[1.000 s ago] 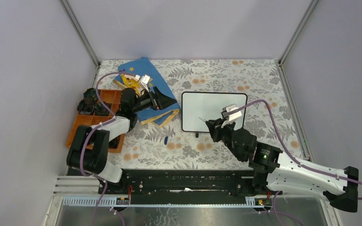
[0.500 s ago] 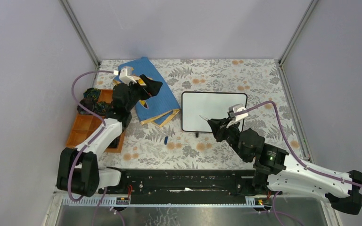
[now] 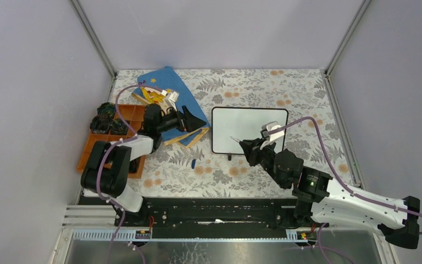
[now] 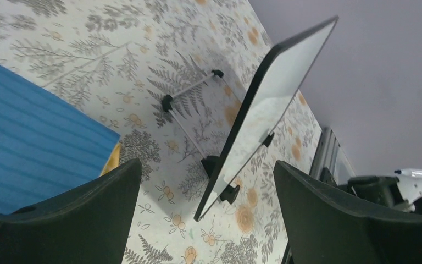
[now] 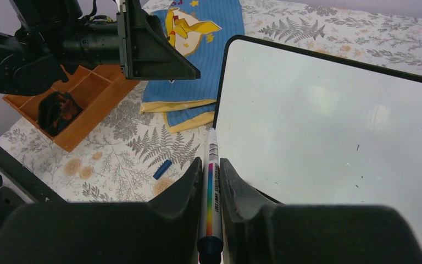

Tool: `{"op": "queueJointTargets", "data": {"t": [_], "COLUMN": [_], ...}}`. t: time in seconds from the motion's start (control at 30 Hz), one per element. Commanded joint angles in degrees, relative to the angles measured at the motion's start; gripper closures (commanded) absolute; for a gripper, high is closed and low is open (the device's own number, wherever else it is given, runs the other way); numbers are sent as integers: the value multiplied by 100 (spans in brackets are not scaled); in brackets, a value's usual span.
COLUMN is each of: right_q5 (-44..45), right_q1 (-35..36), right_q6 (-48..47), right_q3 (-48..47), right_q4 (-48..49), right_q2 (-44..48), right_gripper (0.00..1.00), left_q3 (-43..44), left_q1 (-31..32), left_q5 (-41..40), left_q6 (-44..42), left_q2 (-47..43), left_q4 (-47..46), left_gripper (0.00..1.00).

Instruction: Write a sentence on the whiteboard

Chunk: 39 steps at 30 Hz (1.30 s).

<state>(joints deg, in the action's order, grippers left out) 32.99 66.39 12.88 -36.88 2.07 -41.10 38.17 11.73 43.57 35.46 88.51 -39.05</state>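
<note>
White and glossy, the whiteboard is standing tilted on its feet at the table's centre, its face showing plain white. The right gripper is clamping a marker, its tip lying by the board's 7 o'clock corner; whether it is touching, I cannot tell. The left gripper, jaws wide apart, is hovering at the board's 9 o'clock, over a blue cloth.

no legible text, whiteboard bare, marker print too small
</note>
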Motion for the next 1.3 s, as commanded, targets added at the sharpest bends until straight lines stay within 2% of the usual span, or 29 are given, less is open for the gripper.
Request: {"op": "queueJointTargets", "data": {"t": [0.0, 0.2, 0.4, 0.63, 0.83, 1.13, 1.27], "right_q5": [-107, -165, -227, -297, -267, -178, 14], "right_q1": [32, 32, 32, 31, 27, 31, 32], "right_q6": [120, 164, 180, 206, 201, 207, 218], "right_q3": [-179, -227, -265, -350, -393, -408, -408], "right_q4": [372, 514, 727, 830, 918, 983, 1010], "right_q2": [-130, -384, -646, -857, -973, -1051, -1134], "right_gripper": [100, 100, 100, 100, 100, 100, 100], "left_q3": [136, 72, 129, 196, 237, 252, 237], "left_q1": [127, 333, 435, 450, 503, 528, 532], "left_q5": [969, 1206, 1477, 1535, 1649, 1659, 1625], "left_q6": [4, 82, 585, 673, 1054, 1053, 1043], "left_q2": [462, 1030, 1454, 1708, 1996, 2082, 2121], "left_q4": [-1149, -1661, -2515, -2677, -3269, -3367, -3384], "left_gripper": [6, 13, 18, 24, 37, 54, 59]}}
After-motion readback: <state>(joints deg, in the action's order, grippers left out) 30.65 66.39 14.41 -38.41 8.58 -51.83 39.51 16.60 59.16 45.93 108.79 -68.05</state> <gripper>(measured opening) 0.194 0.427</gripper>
